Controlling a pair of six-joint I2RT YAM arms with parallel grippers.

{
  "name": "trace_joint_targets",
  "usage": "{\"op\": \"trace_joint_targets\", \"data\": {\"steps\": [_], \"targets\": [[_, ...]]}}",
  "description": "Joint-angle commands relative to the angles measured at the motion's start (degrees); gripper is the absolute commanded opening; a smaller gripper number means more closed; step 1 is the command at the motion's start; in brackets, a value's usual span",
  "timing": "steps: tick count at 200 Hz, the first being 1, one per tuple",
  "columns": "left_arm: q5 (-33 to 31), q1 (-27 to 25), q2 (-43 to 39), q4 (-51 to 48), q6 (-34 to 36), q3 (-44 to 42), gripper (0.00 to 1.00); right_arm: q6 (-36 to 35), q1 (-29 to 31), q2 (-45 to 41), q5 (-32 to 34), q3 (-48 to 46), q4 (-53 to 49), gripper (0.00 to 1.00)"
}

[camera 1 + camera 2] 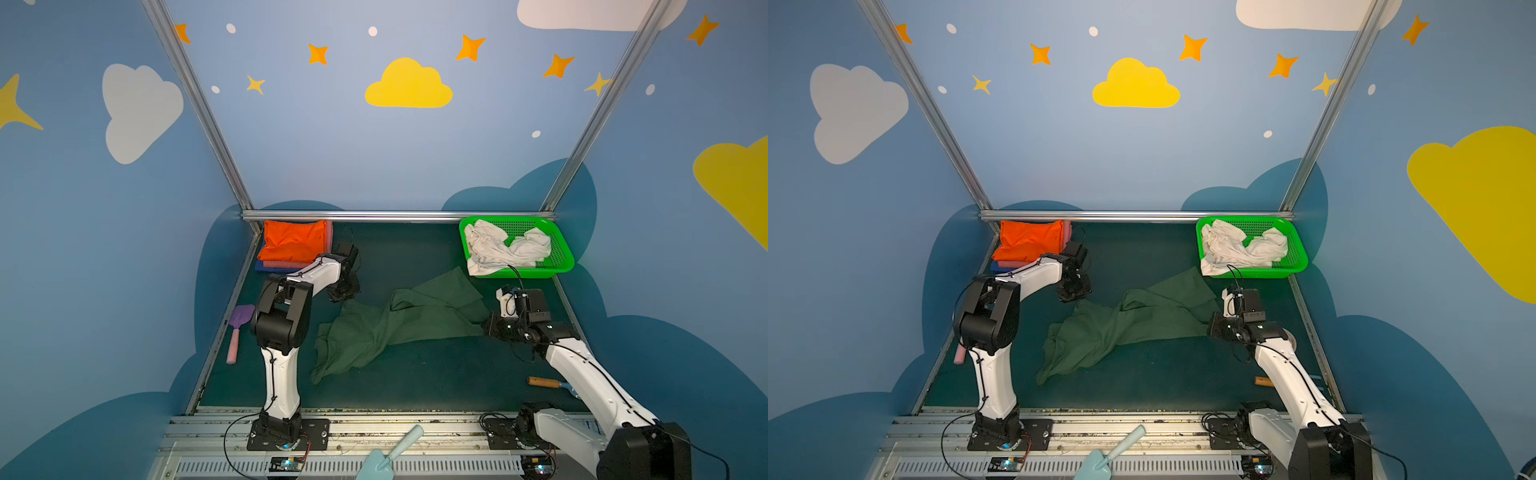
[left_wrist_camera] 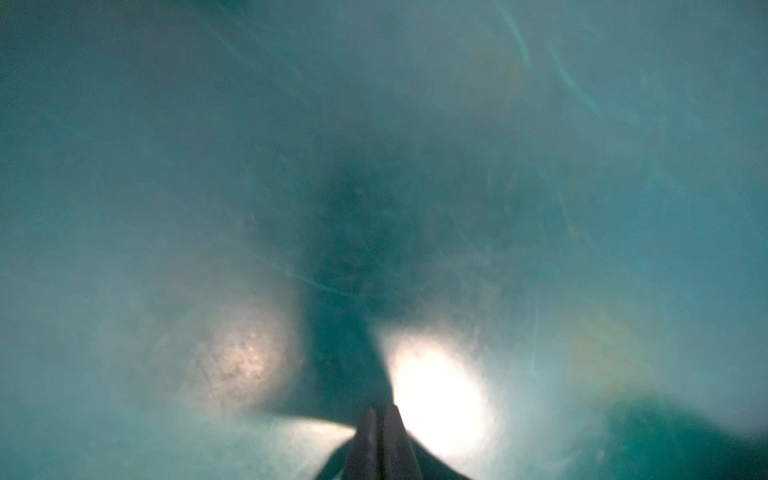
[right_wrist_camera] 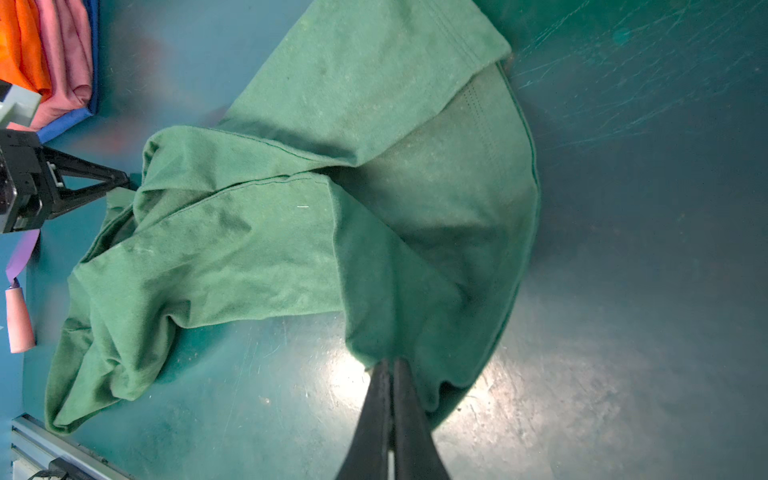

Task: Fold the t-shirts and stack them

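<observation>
Blue walls painted with clouds and stars closed in a dark green bench (image 1: 415, 382). Nearest of all, a pale blue trowel (image 1: 390, 453) lay across the metal rail at the bench's near edge. Further in, a wooden-handled piece (image 1: 542, 381) lay at the right edge beside the right arm. A purple scoop with a pink handle (image 1: 237, 332) lay along the left edge.

Mid-bench, the dark green shirt (image 1: 399, 328) lay rumpled and unfolded, stretched from near left towards far right, with one flap doubled over its middle. The right tool (image 3: 388, 363) was at the shirt's right end, its jaws closed tight on the hem, and cloth fanned out from the tips. The left tool (image 3: 126, 183) pointed down at the shirt's far left corner, just short of the stack. Its jaws were pressed together, with the tips at a fold of the cloth. The left wrist view was too blurred to show whether any cloth was caught between them.

At the far left corner sat a folded stack: an orange shirt (image 1: 293, 243) on top, a pink shirt (image 3: 66, 62) under it and a blue shirt (image 3: 62, 124) lowest. At the far right corner a green mesh basket (image 1: 540, 273) held a crumpled white shirt (image 1: 498, 249), one end spilling over its near rim.
</observation>
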Motion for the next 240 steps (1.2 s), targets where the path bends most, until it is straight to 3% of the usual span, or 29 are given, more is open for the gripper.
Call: {"op": "trace_joint_targets", "data": {"steps": [1,79,164,194,240], "targets": [[0.80,-0.29,-3.52,-2.01,0.21,-0.87,0.05,0.52,0.33,-0.89,0.87,1.79,-1.10,0.00],[1.01,-0.44,-23.20,0.54,0.76,-4.01,0.05,-0.43,0.29,-2.88,5.98,8.99,-7.64,0.00],[-6.66,0.01,-56.20,11.44,1.75,-14.32,0.05,-6.03,0.17,-4.30,8.61,24.20,-15.03,0.00],[-6.21,0.42,-64.37,10.45,3.89,-10.46,0.05,-8.19,0.21,-6.08,9.42,31.09,-16.29,0.00],[-4.34,0.42,-68.83,6.95,6.94,-1.83,0.05,-8.98,0.26,-7.61,7.99,39.24,-16.83,0.00]]}}
